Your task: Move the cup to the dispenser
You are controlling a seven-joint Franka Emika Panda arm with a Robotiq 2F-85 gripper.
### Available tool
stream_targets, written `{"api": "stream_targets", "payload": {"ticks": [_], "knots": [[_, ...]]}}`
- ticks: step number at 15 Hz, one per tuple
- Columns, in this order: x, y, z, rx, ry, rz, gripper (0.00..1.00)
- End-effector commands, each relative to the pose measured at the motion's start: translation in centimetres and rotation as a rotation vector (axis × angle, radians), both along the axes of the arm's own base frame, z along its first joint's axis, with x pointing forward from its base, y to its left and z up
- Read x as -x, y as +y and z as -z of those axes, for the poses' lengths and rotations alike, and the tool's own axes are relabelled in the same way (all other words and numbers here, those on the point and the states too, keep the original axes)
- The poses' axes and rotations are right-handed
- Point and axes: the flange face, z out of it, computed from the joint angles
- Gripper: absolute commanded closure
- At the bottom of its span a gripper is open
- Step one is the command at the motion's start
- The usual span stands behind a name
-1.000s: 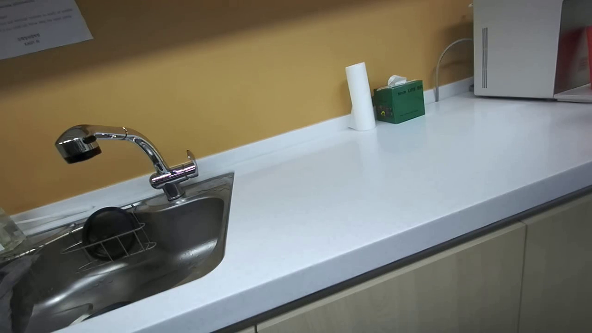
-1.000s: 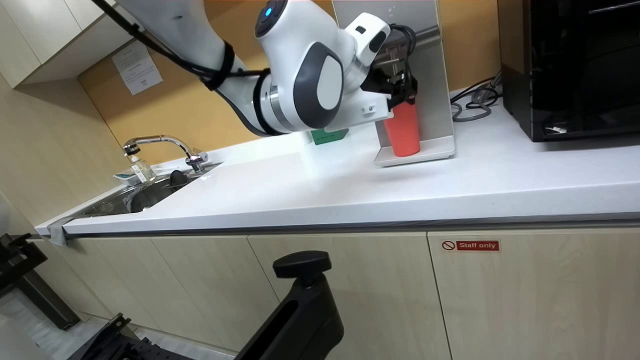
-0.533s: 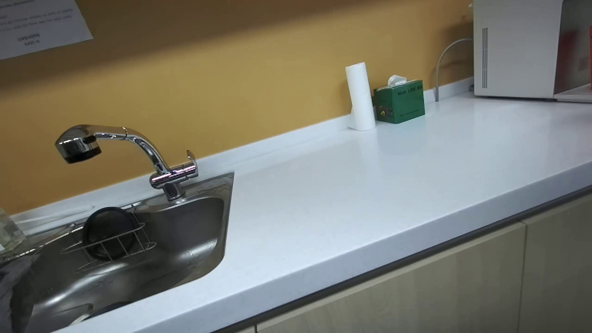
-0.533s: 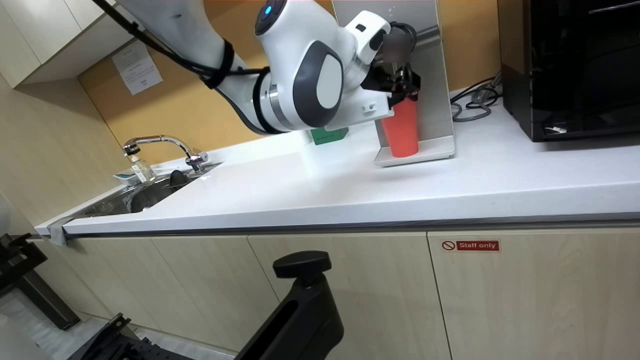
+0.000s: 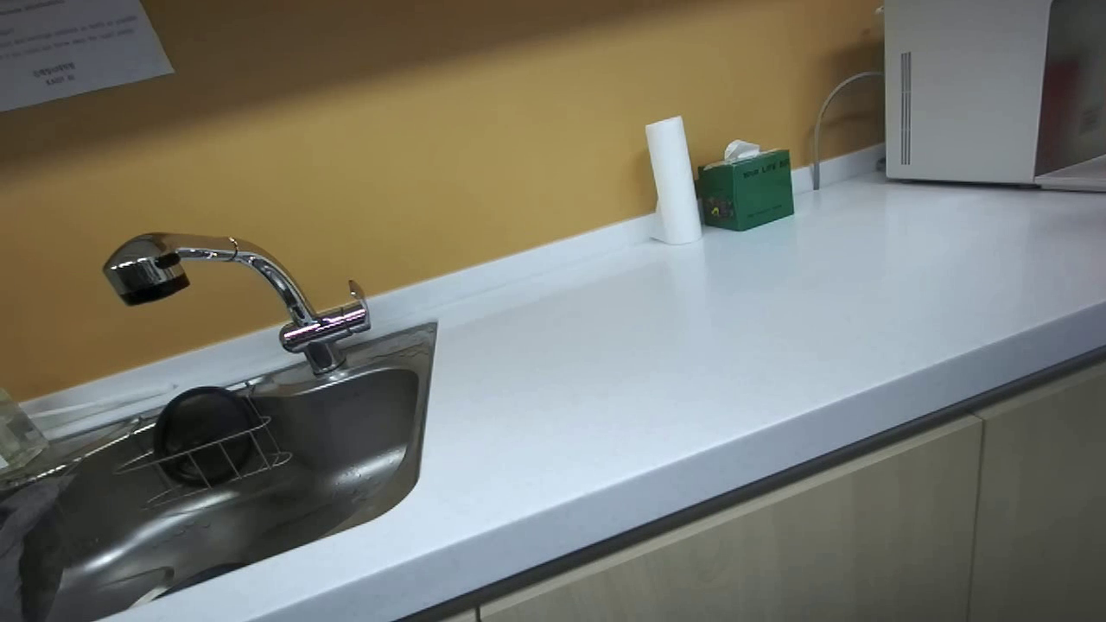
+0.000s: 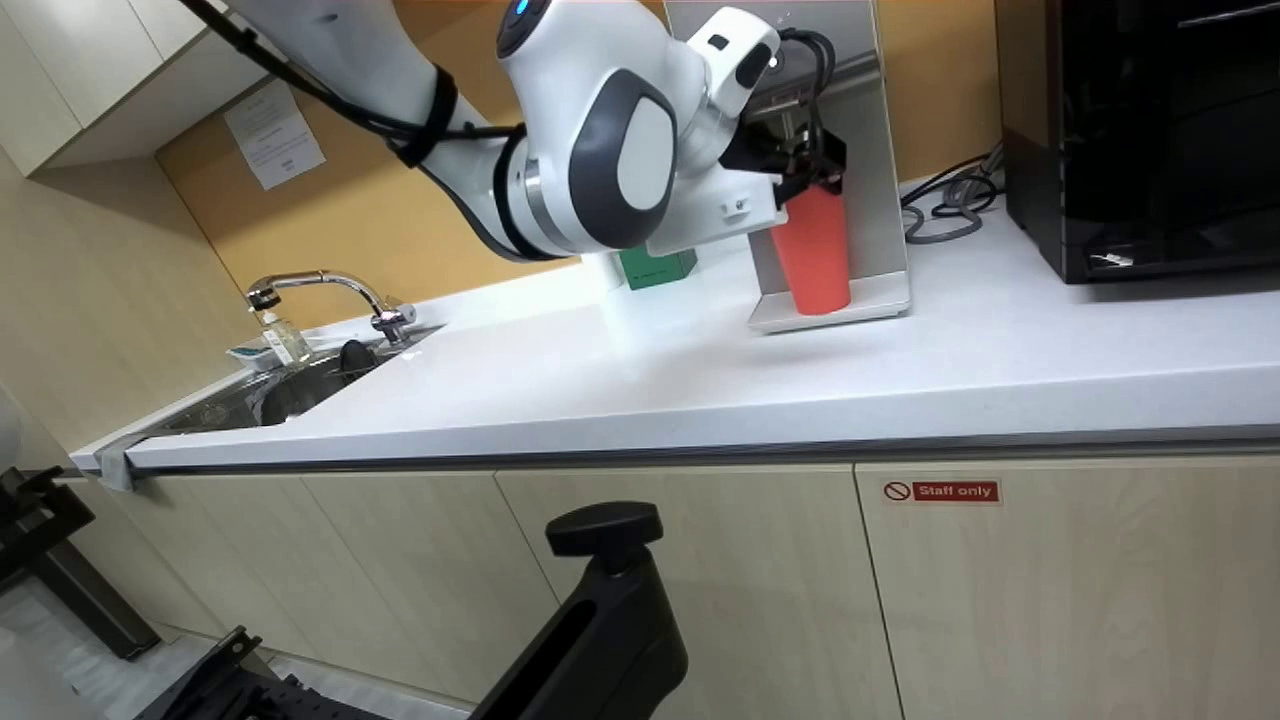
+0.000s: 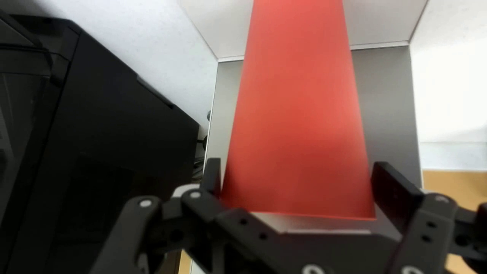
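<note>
Red cup [image 6: 815, 262]: was at the dispenser [image 5: 963, 95], in front of its grey back panel [image 6: 873, 225] and over its pale base [image 6: 880, 297], wide end uppermost; whether the bottom touched the base could not be told.
Claw [image 7: 298, 178]: was open around the red cup, its fingers [image 7: 211, 175] at both sides near the wide end.
Arm [image 6: 615, 140]: white, spanned from the upper left to the cup in an exterior view; black straps [image 6: 432, 118] ringed it.
Dispenser: showed its white side, with a vertical grille [image 5: 905, 108], in an exterior view.
Black appliance [image 6: 1150, 140]: stood on the counter [image 5: 605, 389] near the dispenser, grey and black cables [image 6: 968, 195] lying between the two.
Tissue box [image 5: 746, 194]: green, showed in both exterior views, a white tissue [image 5: 741, 152] poking from its top.
Paper towel roll [image 5: 672, 183]: stood upright by the ochre wall [image 5: 484, 155], just beside the tissue box.
Sink [image 5: 363, 419]: was set into the counter, a chrome faucet [image 5: 275, 272] at its back edge, a black round item [image 5: 203, 423] inside.
Notice [image 5: 78, 56]: a printed white sheet, hung on the wall in both exterior views.
Sign [image 6: 955, 492]: read "Staff only" on a cabinet door [image 6: 1080, 600].
</note>
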Motion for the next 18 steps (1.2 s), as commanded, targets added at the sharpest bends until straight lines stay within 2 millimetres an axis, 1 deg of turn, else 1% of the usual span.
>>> {"api": "stream_targets", "payload": {"ticks": [1, 6, 9, 11, 13, 18], "knots": [[1.0, 0.6, 0.7, -0.008, 0.029, 0.016, 0.00], [1.7, 0.9, 2.6, -0.037, 0.063, 0.034, 0.00], [2.0, 1.4, 2.8, -0.037, 0.077, 0.042, 0.00], [2.6, 2.1, 2.9, -0.034, 0.095, 0.050, 0.00], [3.4, 3.3, 3.1, -0.041, 0.130, 0.045, 0.00], [4.5, 7.9, 3.3, -0.080, 0.303, -0.011, 0.00]]}}
